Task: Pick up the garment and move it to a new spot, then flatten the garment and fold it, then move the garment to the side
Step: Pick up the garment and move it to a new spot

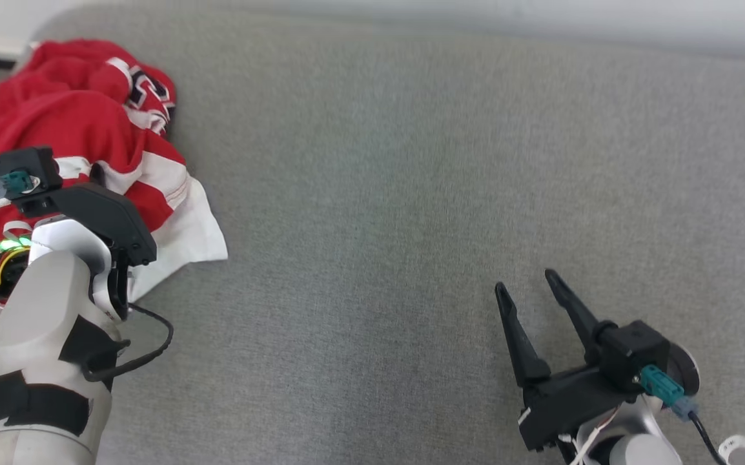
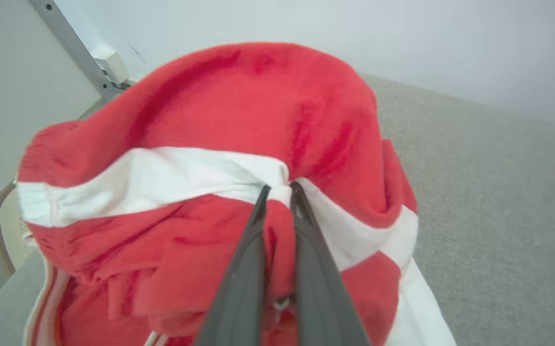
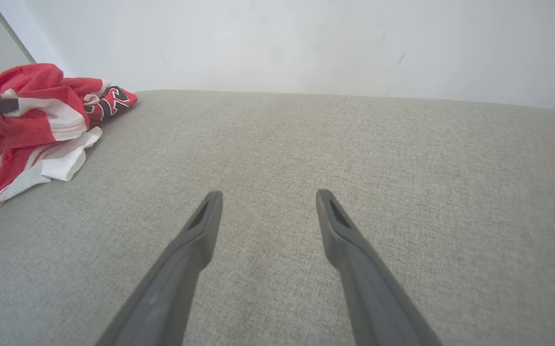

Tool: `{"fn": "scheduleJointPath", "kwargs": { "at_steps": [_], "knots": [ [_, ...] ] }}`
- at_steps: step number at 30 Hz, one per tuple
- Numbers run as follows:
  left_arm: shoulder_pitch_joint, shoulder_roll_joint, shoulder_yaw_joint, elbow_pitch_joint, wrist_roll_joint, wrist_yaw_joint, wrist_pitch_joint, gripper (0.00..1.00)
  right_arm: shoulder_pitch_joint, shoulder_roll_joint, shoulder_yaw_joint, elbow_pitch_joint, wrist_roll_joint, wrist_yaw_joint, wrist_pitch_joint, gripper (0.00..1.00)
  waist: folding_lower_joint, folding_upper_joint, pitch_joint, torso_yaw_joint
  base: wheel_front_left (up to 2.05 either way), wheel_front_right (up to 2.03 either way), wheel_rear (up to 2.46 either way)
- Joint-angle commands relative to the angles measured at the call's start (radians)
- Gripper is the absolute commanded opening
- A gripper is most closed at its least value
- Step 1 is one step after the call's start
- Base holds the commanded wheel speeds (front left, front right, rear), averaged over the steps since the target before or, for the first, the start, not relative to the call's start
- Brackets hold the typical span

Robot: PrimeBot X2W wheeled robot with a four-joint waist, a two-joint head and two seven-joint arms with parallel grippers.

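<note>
A grey woven fabric surface (image 1: 411, 194) meets a plain white wall (image 3: 277, 43). Far left, the crumpled red-and-white cloth garment (image 1: 88, 123), perhaps a jersey, is pinched by the left gripper (image 2: 280, 190); the right gripper (image 1: 524, 281) has its jaws apart.

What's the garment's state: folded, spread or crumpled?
Crumpled. The garment sits in a bunched heap of overlapping folds, not flattened, and the left gripper is pinched shut on its fabric.

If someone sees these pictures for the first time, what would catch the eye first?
The crumpled red and white garment stands out at the far left of the grey fabric surface. The left claw is shut on a fold of it, at a white stripe. The right claw is open at the lower right, apart from the garment.
</note>
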Motion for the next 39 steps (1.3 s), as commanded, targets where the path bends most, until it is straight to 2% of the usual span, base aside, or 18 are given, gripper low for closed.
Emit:
{"fn": "scheduleJointPath", "kwargs": {
  "at_steps": [1, 6, 11, 20, 25, 27, 30, 31, 34, 39],
  "knots": [
    [0.005, 0.003, -0.003, -0.002, 0.003, -0.005, -0.021, 0.00, 0.024, 0.000, -0.002, 0.015, 0.017, -0.002, -0.014, 1.00, 0.0001, -0.0001, -0.147, 0.020, 0.00, 0.00, 0.00],
    [-0.011, -0.002, -0.028, -0.006, 0.019, -0.012, -0.046, 0.00, 0.067, 0.000, -0.002, 0.061, 0.061, -0.002, -0.040, 1.00, 0.0001, -0.0001, -0.273, 0.002, 0.00, 0.00, 0.00],
    [-0.043, -0.027, -0.058, -0.035, 0.031, -0.045, -0.061, 0.00, 0.114, 0.000, -0.026, 0.083, 0.086, -0.002, -0.054, 1.00, 0.0001, -0.0001, -0.358, -0.029, 0.00, 0.00, 0.00],
    [-0.100, -0.122, -0.125, -0.140, 0.020, -0.109, -0.067, 0.00, 0.154, 0.000, -0.076, 0.081, 0.084, -0.002, -0.056, 1.00, 0.0001, -0.0001, -0.414, -0.102, 0.00, 0.00, 0.00],
    [-0.074, -0.145, -0.185, -0.216, -0.029, -0.134, -0.034, 0.00, 0.154, 0.000, -0.070, 0.067, 0.080, -0.002, -0.042, 1.00, 0.0001, -0.0001, -0.416, -0.156, 0.00, 0.00, 0.00],
    [-0.040, -0.148, -0.237, -0.266, -0.084, -0.143, -0.013, 0.00, 0.149, 0.000, -0.064, 0.062, 0.079, -0.002, -0.039, 1.00, 0.0001, -0.0001, -0.411, -0.185, 0.00, 0.00, 0.00],
    [0.021, -0.148, -0.333, -0.359, -0.179, -0.142, 0.012, 0.00, 0.147, 0.000, -0.061, 0.054, 0.076, -0.002, -0.033, 1.00, 0.0001, -0.0001, -0.401, -0.226, 0.00, 0.00, 0.00],
    [0.065, -0.146, -0.396, -0.414, -0.230, -0.125, 0.021, 0.00, 0.148, 0.000, -0.061, 0.050, 0.074, -0.002, -0.029, 1.00, 0.0001, -0.0001, -0.393, -0.253, 0.00, 0.00, 0.00],
    [0.130, -0.146, -0.485, -0.482, -0.287, -0.082, 0.025, 0.00, 0.145, 0.000, -0.059, 0.044, 0.068, -0.002, -0.024, 1.00, 0.0001, -0.0001, -0.380, -0.295, 0.00, 0.00, 0.00],
    [0.213, -0.146, -0.564, -0.530, -0.360, -0.025, 0.014, 0.00, 0.139, 0.000, -0.052, 0.038, 0.067, -0.002, -0.018, 1.00, 0.0001, -0.0001, -0.367, -0.355, 0.00, 0.00, 0.00]
  ]
}}
